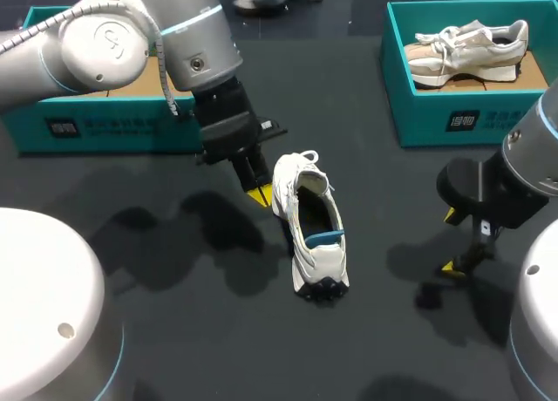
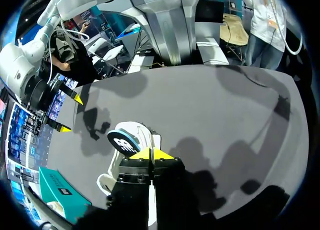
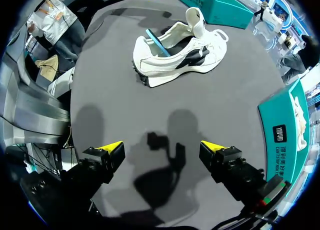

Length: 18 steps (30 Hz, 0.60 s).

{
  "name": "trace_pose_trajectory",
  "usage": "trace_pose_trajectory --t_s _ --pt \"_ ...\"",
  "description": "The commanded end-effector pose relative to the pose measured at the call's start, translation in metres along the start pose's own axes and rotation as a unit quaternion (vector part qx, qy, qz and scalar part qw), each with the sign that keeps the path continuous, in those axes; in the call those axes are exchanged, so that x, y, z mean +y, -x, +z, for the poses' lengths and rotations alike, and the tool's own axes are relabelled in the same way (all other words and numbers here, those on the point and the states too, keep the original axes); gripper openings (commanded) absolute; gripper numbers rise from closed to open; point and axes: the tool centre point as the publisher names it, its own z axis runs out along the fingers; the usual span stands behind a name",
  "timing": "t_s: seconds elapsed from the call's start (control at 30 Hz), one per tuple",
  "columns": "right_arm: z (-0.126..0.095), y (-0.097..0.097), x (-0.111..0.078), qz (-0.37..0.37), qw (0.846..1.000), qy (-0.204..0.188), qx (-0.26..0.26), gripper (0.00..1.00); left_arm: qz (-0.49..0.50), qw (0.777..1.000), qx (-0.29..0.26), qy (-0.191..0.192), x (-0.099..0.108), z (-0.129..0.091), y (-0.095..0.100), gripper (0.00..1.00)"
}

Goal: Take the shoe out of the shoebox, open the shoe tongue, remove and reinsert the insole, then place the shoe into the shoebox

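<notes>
A white shoe (image 1: 312, 231) lies on the dark table near the middle, with a blue insole (image 1: 324, 238) sticking up out of its opening. My left gripper (image 1: 259, 194) is shut, with nothing seen between its yellow tips, just left of the shoe and held higher than it. In the left wrist view the shoe (image 2: 134, 136) and insole (image 2: 122, 141) sit right ahead of that gripper (image 2: 151, 154). My right gripper (image 1: 451, 241) stands open well to the right of the shoe. In the right wrist view the shoe (image 3: 180, 52) lies far ahead of the open right gripper (image 3: 162, 147).
A teal shoebox (image 1: 436, 113) at the back right holds another pale shoe (image 1: 471, 48). A second teal shoebox (image 1: 105, 126) stands at the back left, behind my left arm. The right box (image 3: 285, 125) is well beyond my right gripper.
</notes>
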Motion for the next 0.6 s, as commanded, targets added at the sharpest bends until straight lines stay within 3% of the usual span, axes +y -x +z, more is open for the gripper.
trace_pose_trajectory --t_s 0.03,0.13,0.43,0.6 --pt "-0.003 -0.006 -0.005 -0.001 1.000 0.004 -0.005 1.00 0.019 0.999 0.034 0.000 -0.002 0.000 0.013 0.00" --pt "-0.003 -0.006 -0.005 -0.001 1.000 0.004 -0.005 1.00 0.055 0.997 0.060 0.012 -0.012 -0.002 0.022 0.00" --pt "-0.003 -0.006 -0.005 -0.001 1.000 0.004 -0.005 1.00 0.055 0.997 0.060 0.012 -0.012 -0.002 0.022 0.00" --pt "-0.003 -0.006 -0.005 -0.001 1.000 0.004 -0.005 1.00 0.078 0.994 0.072 0.013 -0.013 0.017 0.036 0.00"
